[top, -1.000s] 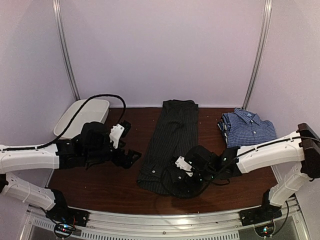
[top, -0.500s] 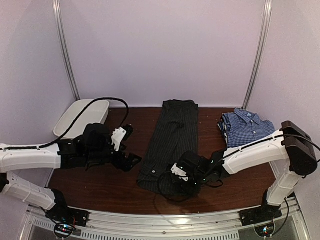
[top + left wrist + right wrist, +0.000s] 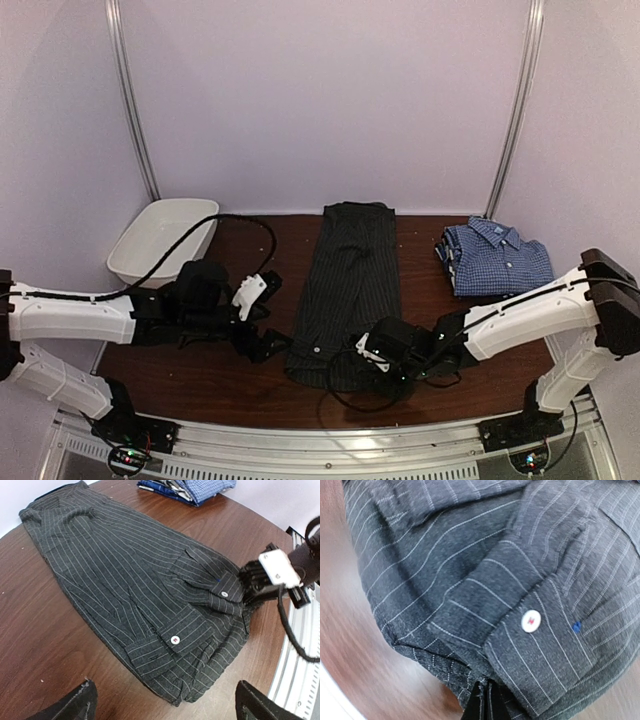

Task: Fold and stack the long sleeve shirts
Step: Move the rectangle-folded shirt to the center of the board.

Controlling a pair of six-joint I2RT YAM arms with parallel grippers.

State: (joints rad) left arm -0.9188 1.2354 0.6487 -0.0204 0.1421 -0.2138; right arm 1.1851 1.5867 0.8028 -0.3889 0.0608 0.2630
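At the middle of the table, the black pinstriped shirt lies as a long narrow band of soft cloth, white-buttoned cuffs folded over its near end. The right gripper, arm stretched low leftwards, is pinched shut on that near hem. The left gripper hovers spread wide over bare wood just beside the shirt's left edge. The blue-checked shirt sits folded far right

In my right wrist view, my right hand is nearly all cut off at the bottom edge, and the tabletop beside the black shirt is smeared. My left hand shows only two fingertips. The checked shirt runs off the top.
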